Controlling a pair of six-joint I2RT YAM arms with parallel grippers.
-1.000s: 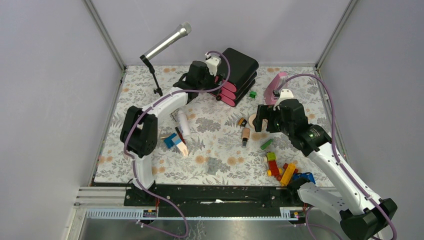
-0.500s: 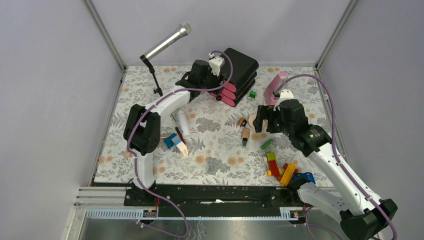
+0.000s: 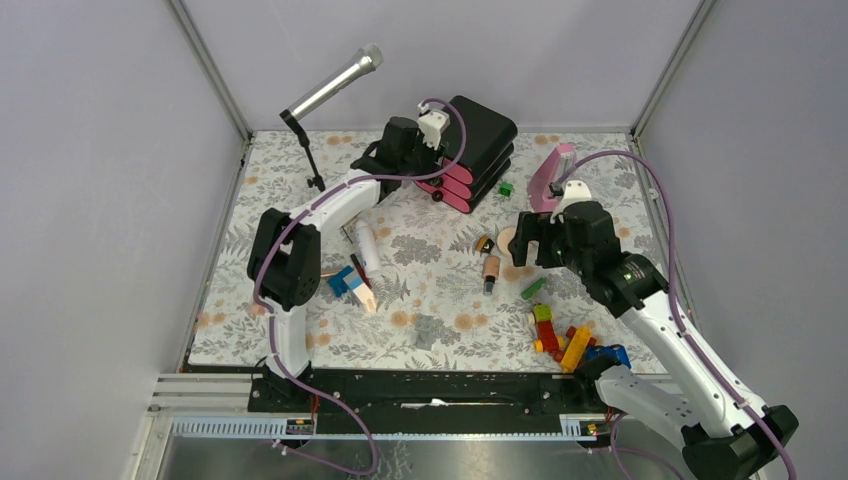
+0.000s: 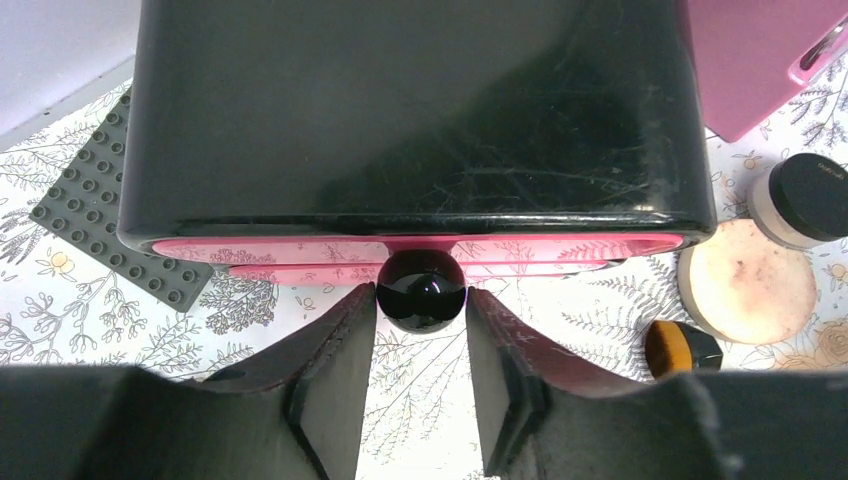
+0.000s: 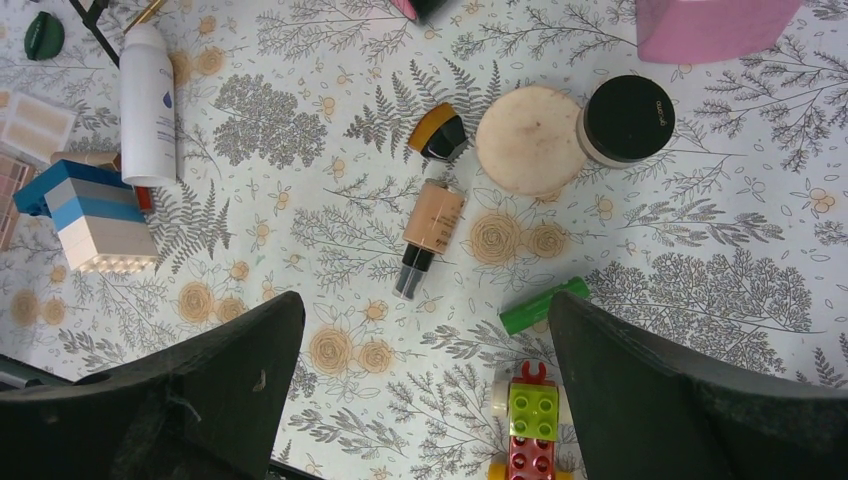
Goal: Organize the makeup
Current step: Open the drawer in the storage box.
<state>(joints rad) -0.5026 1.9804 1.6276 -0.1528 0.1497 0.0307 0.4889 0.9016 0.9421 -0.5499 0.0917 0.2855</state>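
- Makeup lies loose on the flowered mat, most of it under and around the right gripper.
- That gripper hangs above the mat with its fingers spread wide and nothing between them.
- Just ahead of the gap between those fingers lies a peach bottle, its black cap pointing back toward the gripper.
- Further ahead and slightly to one side sit an orange-and-black piece, a round beige puff and a black-lidded jar; puff and jar touch.
- A white tube lies well off to the other side, beyond the finger there, next to a blue-and-white brick stack.
- A green brick lies close to the opposite fingertip.
- The left gripper is closed on the black knob of a pink drawer; both fingers press its sides.
- The drawer belongs to a black organizer straight ahead of that gripper, with a grey baseplate tucked beside it.
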